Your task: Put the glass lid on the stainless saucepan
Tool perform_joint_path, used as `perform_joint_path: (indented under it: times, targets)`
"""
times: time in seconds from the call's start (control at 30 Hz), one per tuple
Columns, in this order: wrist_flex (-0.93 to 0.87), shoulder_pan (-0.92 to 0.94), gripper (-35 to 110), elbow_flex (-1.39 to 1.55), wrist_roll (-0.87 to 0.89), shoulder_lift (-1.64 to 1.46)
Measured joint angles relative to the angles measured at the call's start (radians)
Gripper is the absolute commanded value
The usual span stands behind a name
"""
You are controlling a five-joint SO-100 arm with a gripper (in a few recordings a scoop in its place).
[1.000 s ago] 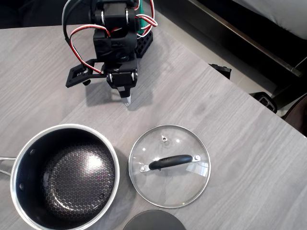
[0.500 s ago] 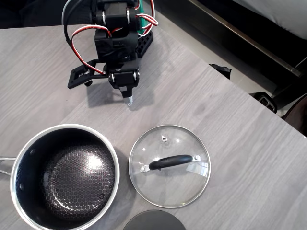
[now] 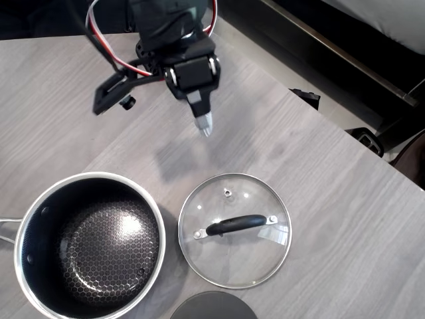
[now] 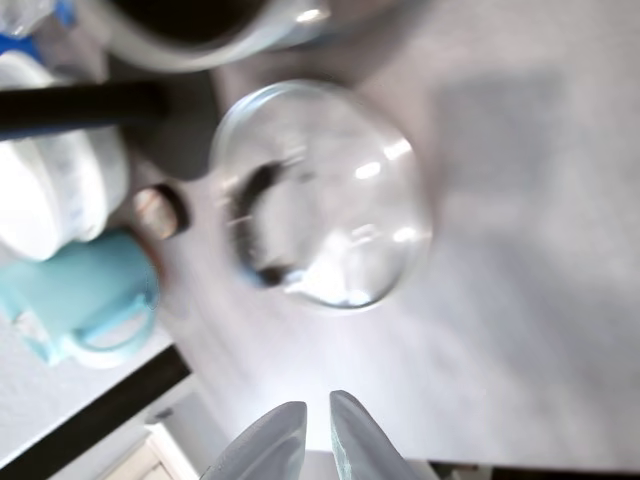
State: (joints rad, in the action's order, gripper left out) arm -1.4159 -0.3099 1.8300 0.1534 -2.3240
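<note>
The glass lid [image 3: 234, 230] lies flat on the grey table, right of the stainless saucepan [image 3: 89, 245], its black bar handle up. The saucepan stands at the lower left with its dark honeycomb inside showing. My gripper [image 3: 204, 126] hangs above the table, up and slightly left of the lid, fingers together and shut on nothing. In the blurred wrist view the lid [image 4: 320, 195] is mid-frame, the saucepan's rim [image 4: 230, 40] is at the top, and my gripper [image 4: 315, 435] is at the bottom edge with its fingertips nearly touching.
A dark grey round disc [image 3: 212, 306] peeks in at the bottom edge below the lid. The table edge runs diagonally at the upper right. In the wrist view a teal mug [image 4: 85, 295] and a white container [image 4: 50, 180] stand at the left.
The arm has risen and shifted slightly right; the gripper tip has moved from near the table's surface to a spot higher above it. Lid and saucepan have not moved.
</note>
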Motion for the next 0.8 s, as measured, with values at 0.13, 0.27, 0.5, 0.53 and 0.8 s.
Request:
perform_joint_path:
  times: [0.13, 0.27, 0.5, 0.53, 0.8]
  targets:
    - [-0.133, 0.0, 0, -0.566, 0.002, 0.508]
    - [-0.184, -0.014, 7, -0.864, 0.002, 0.825]
    - [-0.247, -0.014, 11, -0.91, 0.0, 0.996]
    - [-0.262, -0.014, 13, -0.911, 0.0, 1.012]
    - [-0.285, -0.018, 22, -0.911, -0.012, 1.127]
